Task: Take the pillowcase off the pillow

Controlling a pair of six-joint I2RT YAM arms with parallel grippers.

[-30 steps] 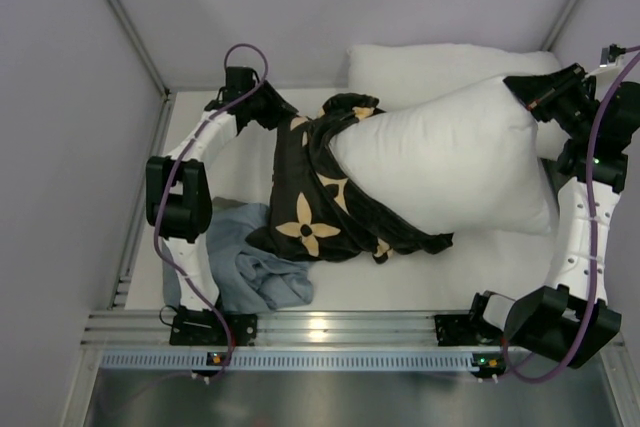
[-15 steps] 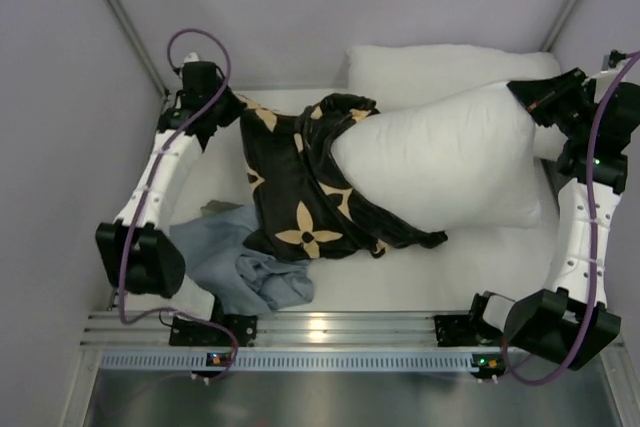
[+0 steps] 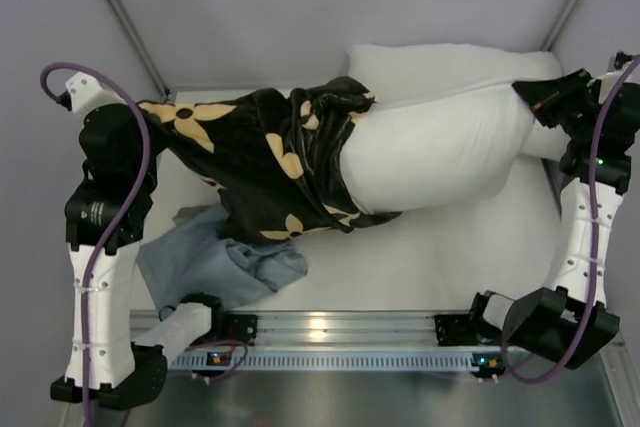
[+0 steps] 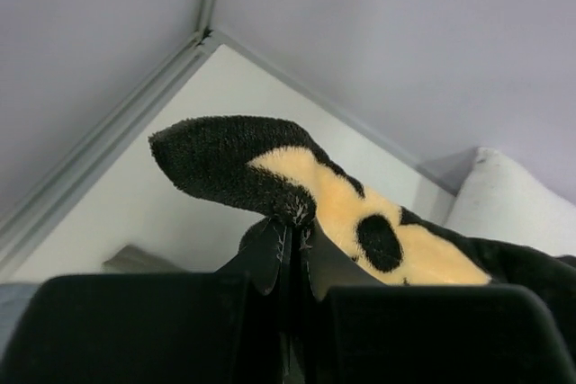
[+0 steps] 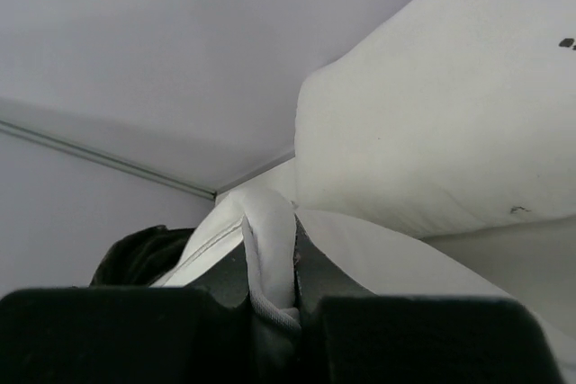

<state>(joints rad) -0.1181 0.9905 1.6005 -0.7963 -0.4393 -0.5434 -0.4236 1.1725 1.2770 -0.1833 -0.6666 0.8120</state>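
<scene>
The black pillowcase with tan flowers is stretched leftward and still covers the left end of the white pillow. My left gripper is shut on the pillowcase's far-left corner, which shows in the left wrist view pinched between the fingers. My right gripper is shut on the pillow's right corner; in the right wrist view a fold of white pillow fabric sits between the jaws. Most of the pillow is bare and lifted off the table.
A second plain white pillow lies at the back against the wall, also in the right wrist view. A blue-grey cloth is crumpled at the front left. Grey walls close in the left, back and right.
My left gripper has pulled the pillowcase corner far to the left, stretching it out and baring more pillow. The right gripper holds its corner almost still.
</scene>
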